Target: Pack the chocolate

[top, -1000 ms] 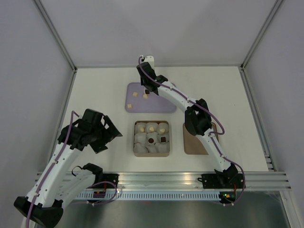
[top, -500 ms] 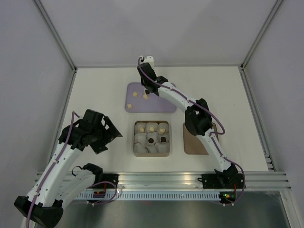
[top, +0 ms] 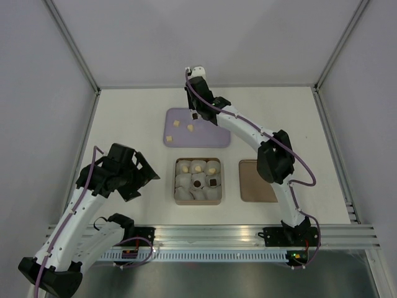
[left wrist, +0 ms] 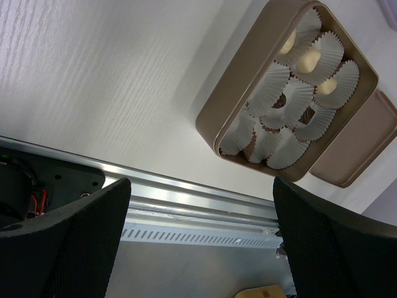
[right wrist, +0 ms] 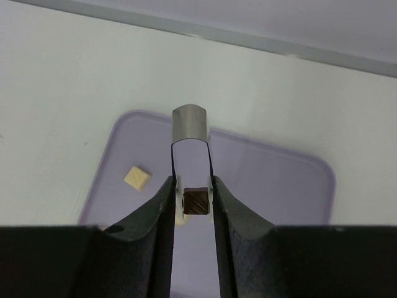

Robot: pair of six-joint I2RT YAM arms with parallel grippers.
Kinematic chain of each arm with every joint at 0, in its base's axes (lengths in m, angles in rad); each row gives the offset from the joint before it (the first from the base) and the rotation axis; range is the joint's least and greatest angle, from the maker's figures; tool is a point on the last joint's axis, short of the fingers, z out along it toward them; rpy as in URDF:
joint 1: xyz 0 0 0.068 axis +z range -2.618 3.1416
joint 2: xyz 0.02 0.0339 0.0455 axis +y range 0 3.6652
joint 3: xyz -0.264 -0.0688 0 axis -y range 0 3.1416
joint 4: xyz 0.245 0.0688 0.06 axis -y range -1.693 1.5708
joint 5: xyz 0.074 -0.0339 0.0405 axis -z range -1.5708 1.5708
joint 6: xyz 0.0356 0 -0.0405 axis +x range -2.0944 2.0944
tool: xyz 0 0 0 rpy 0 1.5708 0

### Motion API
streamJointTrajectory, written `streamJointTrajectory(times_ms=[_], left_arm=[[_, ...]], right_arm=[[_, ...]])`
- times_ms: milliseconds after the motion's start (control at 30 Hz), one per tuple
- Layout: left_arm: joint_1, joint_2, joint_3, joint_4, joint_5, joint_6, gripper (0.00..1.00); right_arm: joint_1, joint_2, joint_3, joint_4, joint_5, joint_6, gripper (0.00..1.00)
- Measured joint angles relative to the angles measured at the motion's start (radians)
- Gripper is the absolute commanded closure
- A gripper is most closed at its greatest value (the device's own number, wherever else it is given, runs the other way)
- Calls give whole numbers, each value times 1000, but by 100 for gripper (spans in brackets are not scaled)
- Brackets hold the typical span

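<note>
The chocolate is small cubes. One dark brown piece [right wrist: 196,202] is pinched between my right gripper's [right wrist: 195,200] fingers, well above the purple tray [right wrist: 267,186]. From above, that gripper [top: 195,115] is over the tray's back middle. Pale tan pieces [top: 176,123] [top: 190,128] lie on the tray to its left, and one [right wrist: 137,177] shows in the right wrist view. The brown box [top: 197,197] holds white paper cups, some with tan pieces [top: 198,167] and dark ones [top: 197,184]. My left gripper [top: 151,176] hangs open and empty, left of the box [left wrist: 214,124].
The flat brown lid [top: 257,180] lies right of the box, partly under my right arm's elbow. An aluminium rail [top: 205,233] runs along the near table edge. Frame posts and grey walls enclose the table on the other sides.
My right gripper has closed the last bit on the dark piece. Its wrist has shifted slightly right and its elbow has swung right. The left arm has not moved.
</note>
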Motion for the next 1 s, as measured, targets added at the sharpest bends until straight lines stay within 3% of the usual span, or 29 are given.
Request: streamJointTrajectory(times_ms=[300,567,1000], left_arm=[[0,-17,27,-19,8,-5,1],[0,-58,47,-65,8,-5,0],[0,-90,47,-88,6,-4,0]], right_arm=[[87,-325,-271,2,3,-17,79],[290,-608,-502,-68,22,77,79],[433,-627,-669,-78,72,199,79]])
